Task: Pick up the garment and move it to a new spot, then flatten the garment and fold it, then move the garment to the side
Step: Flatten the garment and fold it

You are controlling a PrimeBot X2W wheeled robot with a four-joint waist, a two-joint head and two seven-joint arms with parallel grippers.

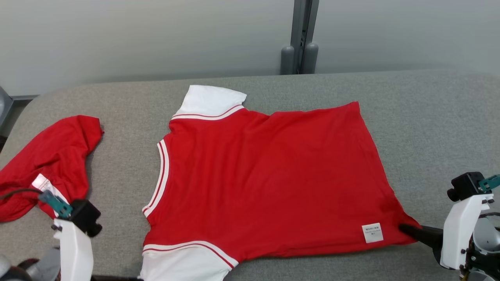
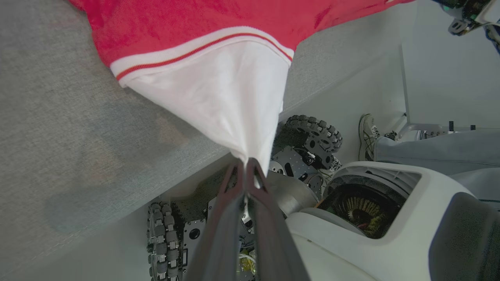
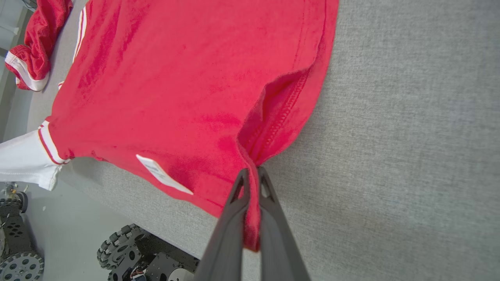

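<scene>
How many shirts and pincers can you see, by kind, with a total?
Shirts: 2 (flat shirt, crumpled shirt)
Pincers: 2 (left pincer, right pincer, both shut on the flat shirt)
Total: 4

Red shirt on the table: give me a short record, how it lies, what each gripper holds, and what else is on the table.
garment: red shirt with white sleeves, spread flat on the grey table
left gripper: shut on the near white sleeve
right gripper: shut on the hem corner
also on table: crumpled red garment, at the robot's left
</scene>
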